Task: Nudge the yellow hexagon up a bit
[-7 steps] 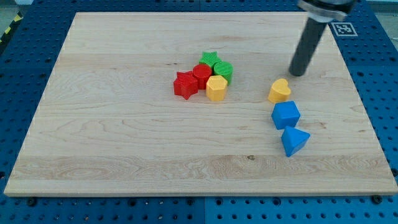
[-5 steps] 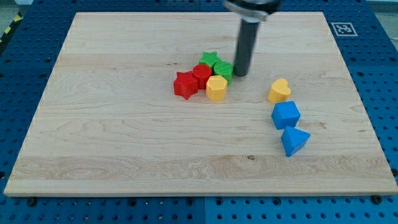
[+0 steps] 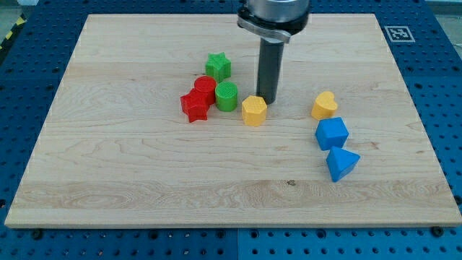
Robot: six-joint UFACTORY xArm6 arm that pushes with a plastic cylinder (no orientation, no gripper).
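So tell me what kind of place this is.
Most likely a robotics lab bench: a wooden board sits on a blue perforated table, with a printed marker tag at its corner and small coloured blocks being pushed by my tip.

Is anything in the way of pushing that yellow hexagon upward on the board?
Only my tip itself: it sits just above and right of the yellow hexagon, on the wrong side for an upward push. The green cylinder stands off to the hexagon's upper left.

Arm (image 3: 274,11) cut off at view's top.
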